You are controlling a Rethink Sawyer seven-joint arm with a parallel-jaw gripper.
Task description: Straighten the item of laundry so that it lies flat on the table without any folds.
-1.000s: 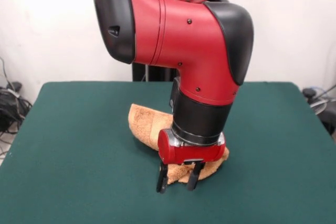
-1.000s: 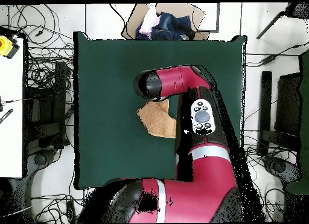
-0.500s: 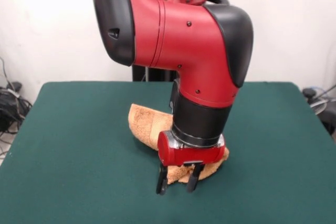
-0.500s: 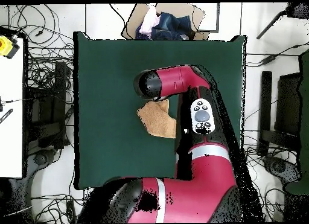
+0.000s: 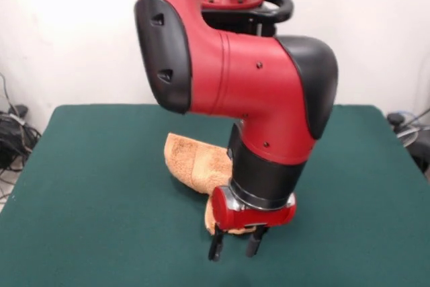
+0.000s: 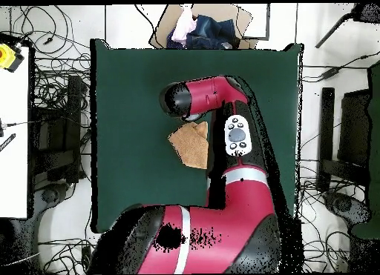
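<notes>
Towel (image 5: 191, 162) bunched mid-table (image 5: 87, 186) | tool (image 5: 235, 247) open at its near edge

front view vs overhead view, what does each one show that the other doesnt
Only the front view shows the gripper, its two dark fingers apart with green table between them, just in front of the towel's near edge. Only the overhead view shows the table's whole outline, the cables around it and a box of clothes beyond one edge. Both show the crumpled, folded towel partly hidden by the arm.
</notes>
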